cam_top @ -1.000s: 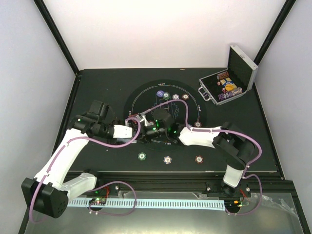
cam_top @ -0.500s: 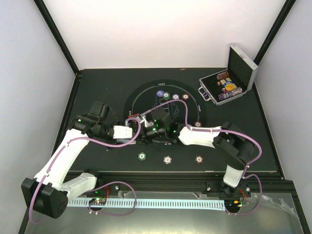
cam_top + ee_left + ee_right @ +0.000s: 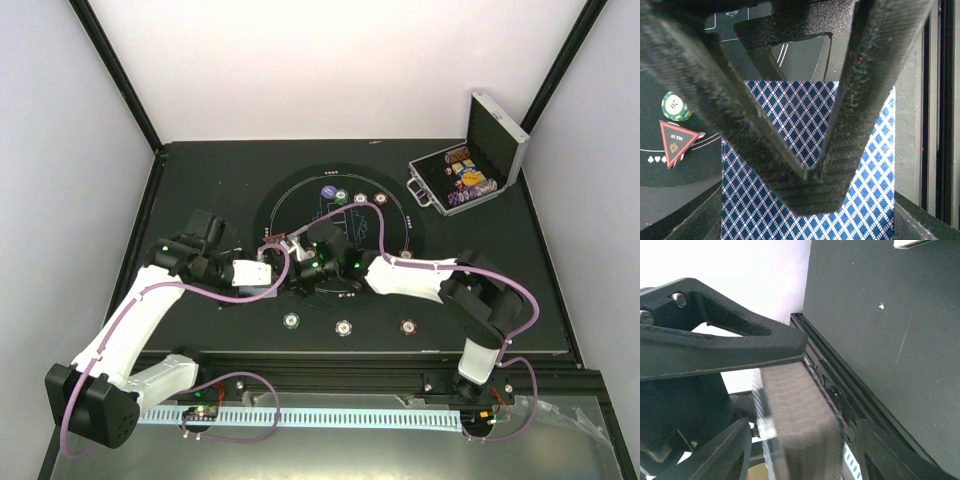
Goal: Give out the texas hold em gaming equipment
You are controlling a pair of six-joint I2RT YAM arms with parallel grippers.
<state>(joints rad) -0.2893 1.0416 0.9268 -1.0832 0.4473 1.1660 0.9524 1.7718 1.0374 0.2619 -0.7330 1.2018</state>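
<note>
Bare table (image 3: 200, 180) lies open left of the mat (image 3: 285, 200). At the mat's near-left rim the left gripper (image 3: 812, 196), fingers parted, holds the blue-diamond playing cards (image 3: 862, 165) between them. The right gripper (image 3: 303, 268) meets it, jaws parted around the blurred cards, hold unclear. Three chips (image 3: 344, 327) line the near edge, and the case (image 3: 455, 180) fills the far right corner.

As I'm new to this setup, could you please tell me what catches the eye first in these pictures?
The blue diamond-backed cards fill the left wrist view, between the parted fingers of the left end effector. From above, the left arm and right arm meet over the round black mat, and an open silver case of chips stands at far right.
</note>
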